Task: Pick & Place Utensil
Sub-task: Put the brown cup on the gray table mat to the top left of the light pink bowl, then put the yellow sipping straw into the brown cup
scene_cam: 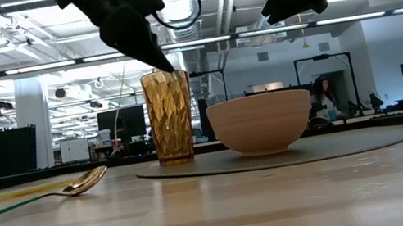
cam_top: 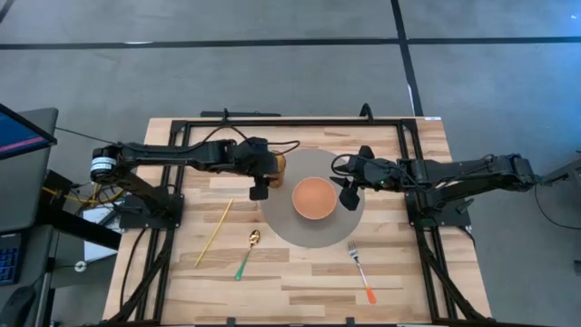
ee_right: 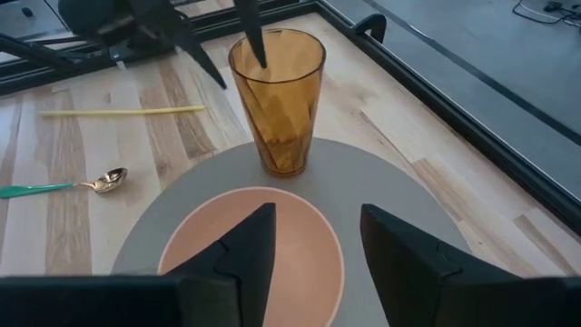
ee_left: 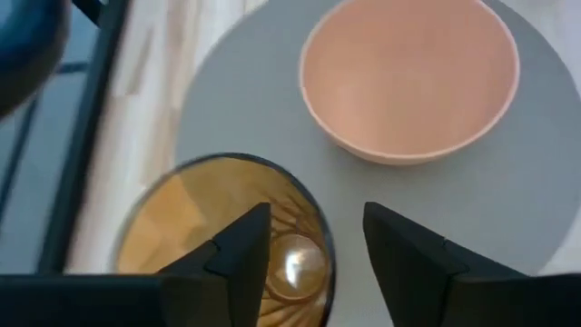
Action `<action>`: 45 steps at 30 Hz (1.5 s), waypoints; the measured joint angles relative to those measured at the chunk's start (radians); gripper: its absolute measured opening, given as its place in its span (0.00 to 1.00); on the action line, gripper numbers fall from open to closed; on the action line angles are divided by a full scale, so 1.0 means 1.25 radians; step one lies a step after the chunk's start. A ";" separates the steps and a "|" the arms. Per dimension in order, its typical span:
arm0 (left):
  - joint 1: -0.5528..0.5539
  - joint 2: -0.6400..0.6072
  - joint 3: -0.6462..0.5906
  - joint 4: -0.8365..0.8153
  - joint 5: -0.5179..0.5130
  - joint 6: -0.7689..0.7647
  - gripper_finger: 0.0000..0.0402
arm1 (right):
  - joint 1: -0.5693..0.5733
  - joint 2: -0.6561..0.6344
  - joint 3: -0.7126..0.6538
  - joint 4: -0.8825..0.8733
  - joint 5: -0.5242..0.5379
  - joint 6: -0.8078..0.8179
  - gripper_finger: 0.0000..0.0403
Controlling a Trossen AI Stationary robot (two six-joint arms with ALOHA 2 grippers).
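An amber faceted cup (cam_top: 279, 164) (scene_cam: 168, 114) stands upright on a round grey mat (cam_top: 290, 232), beside a salmon bowl (cam_top: 315, 198) (scene_cam: 261, 123). My left gripper (cam_top: 270, 173) (ee_left: 318, 213) is open at the cup's mouth. One finger (ee_right: 252, 36) dips inside the cup (ee_right: 277, 100) and the other stands outside its wall; I see no touch. My right gripper (cam_top: 349, 177) (ee_right: 313, 218) hovers open over the bowl (ee_right: 300, 254), holding nothing. A gold spoon with a green handle (cam_top: 247, 252) (scene_cam: 85, 183) lies flat on the table, as does a fork with an orange handle (cam_top: 360, 271).
A yellow straw (cam_top: 214, 232) (ee_right: 123, 112) lies on the wood on the table's left side, near the spoon. The black frame rails (cam_top: 182, 136) run along the table's far, left and right sides. Bare wood shows along the near edge between spoon and fork.
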 joint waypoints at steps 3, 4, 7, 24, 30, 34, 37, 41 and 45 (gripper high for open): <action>-0.007 -0.039 0.000 0.001 -0.004 0.012 0.47 | 0.000 0.000 0.000 0.000 0.000 0.002 0.38; -0.010 -0.055 0.000 0.001 -0.004 0.013 0.48 | 0.000 0.000 0.000 0.000 0.000 0.006 0.38; -0.020 -0.109 0.000 0.002 -0.004 0.013 0.49 | 0.000 0.000 0.000 -0.001 0.000 0.013 0.38; -0.105 -0.343 -0.177 -0.048 0.038 -0.143 0.46 | 0.000 0.000 0.000 -0.020 0.000 0.013 0.39; -0.119 -0.409 -0.256 -0.045 0.038 -0.233 0.46 | 0.000 0.000 0.000 -0.012 0.000 0.013 0.39; -0.119 -0.434 -0.299 -0.046 0.038 -0.281 0.46 | 0.000 0.000 0.000 -0.003 0.000 0.013 0.38; -0.118 -0.437 -0.329 -0.049 0.038 -0.314 0.46 | 0.000 0.000 0.000 0.007 0.000 0.013 0.38; -0.114 -0.421 -0.351 -0.095 0.038 -0.344 0.46 | 0.000 0.000 0.000 0.007 0.000 0.013 0.38; -0.087 -0.391 -0.367 -0.130 0.038 -0.399 0.46 | -0.001 0.000 0.000 0.007 0.000 0.013 0.38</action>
